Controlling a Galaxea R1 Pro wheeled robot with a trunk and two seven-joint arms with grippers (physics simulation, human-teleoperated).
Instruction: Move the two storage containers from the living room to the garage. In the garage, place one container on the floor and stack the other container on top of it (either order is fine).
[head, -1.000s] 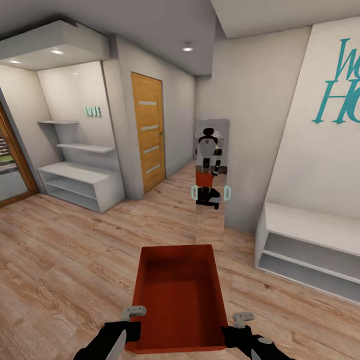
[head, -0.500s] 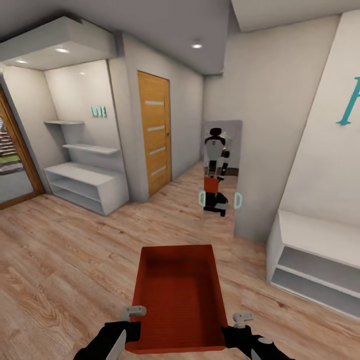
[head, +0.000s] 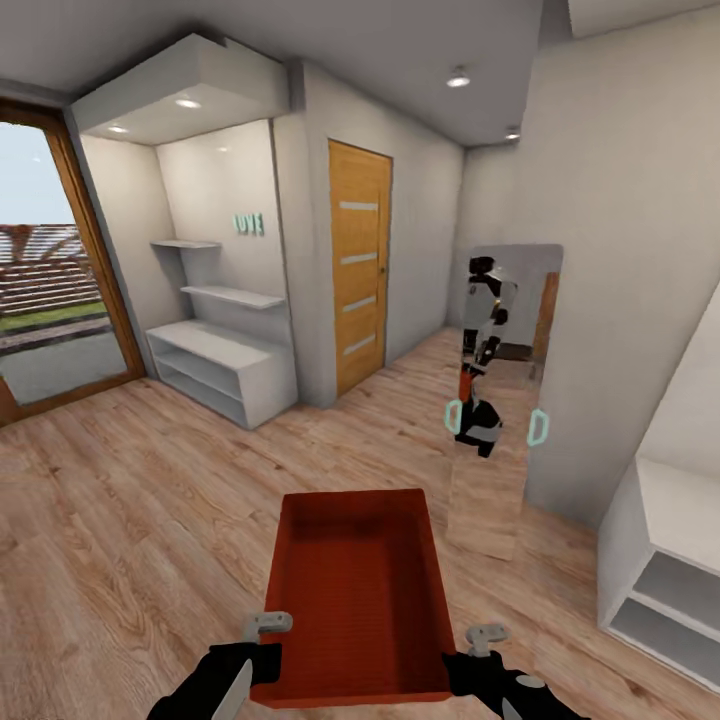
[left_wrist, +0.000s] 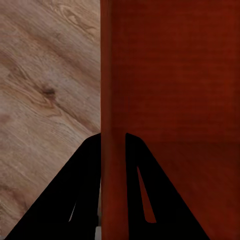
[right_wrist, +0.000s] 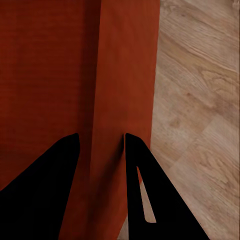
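One storage container (head: 358, 595), which we carry: left gripper (left_wrist: 112, 150) and right gripper (right_wrist: 100, 150) each clamp a side wall; a sharp turn could slip it.

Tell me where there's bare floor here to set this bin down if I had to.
Bare wood floor lies wide between the bin and the low white shelf by the glass door. Another strip runs ahead toward the wooden door. It is tighter on the other side, between the mirror and the white cabinet.
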